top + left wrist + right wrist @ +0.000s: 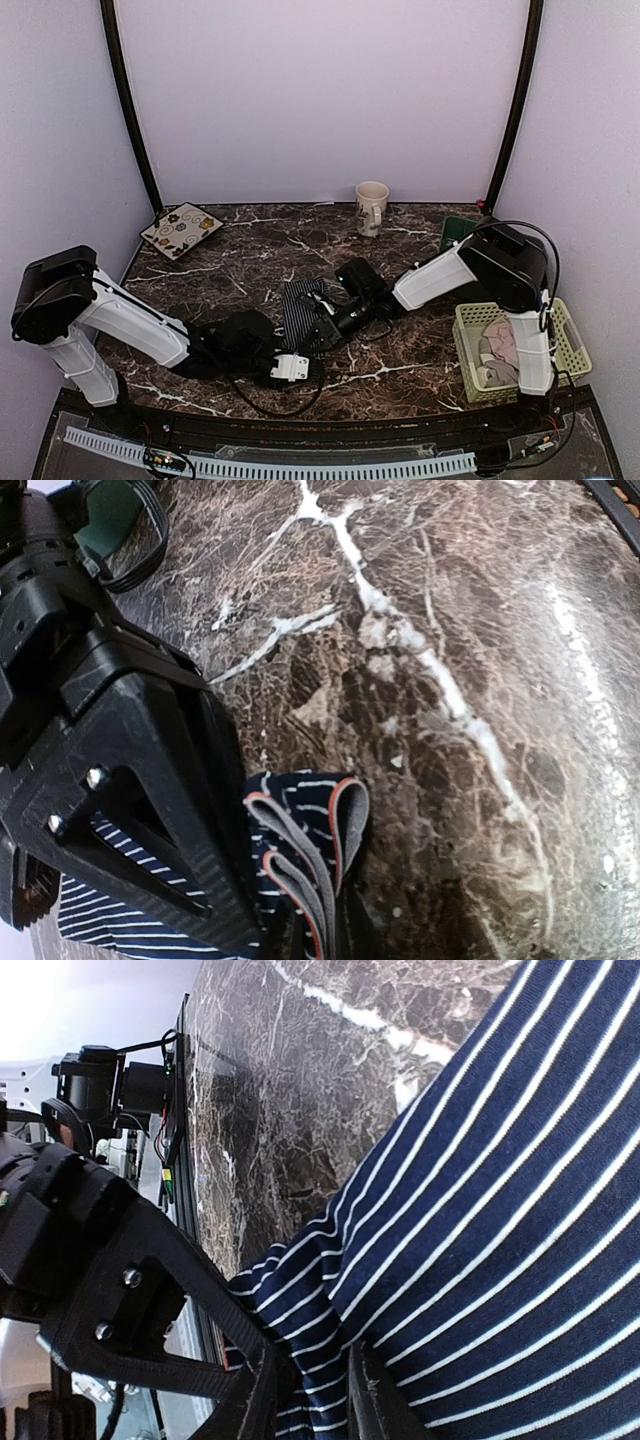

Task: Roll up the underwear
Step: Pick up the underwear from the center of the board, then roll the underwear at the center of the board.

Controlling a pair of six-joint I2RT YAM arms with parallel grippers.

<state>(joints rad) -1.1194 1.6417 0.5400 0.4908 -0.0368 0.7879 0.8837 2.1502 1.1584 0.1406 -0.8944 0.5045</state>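
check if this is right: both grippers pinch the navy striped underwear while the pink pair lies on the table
Wrong on the pink pair: it sits in the basket, not on the table, as the top view shows. Only the left gripper pinches the navy striped underwear; the right gripper is opening around it.

No legible text, labels or numbers anywhere, mug [372, 205] decoration too small to read (just blurred marks)

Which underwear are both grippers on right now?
The navy striped pair on the table, pinched by the left gripper, with the right gripper opening around it. The pink pair lies apart in the basket.
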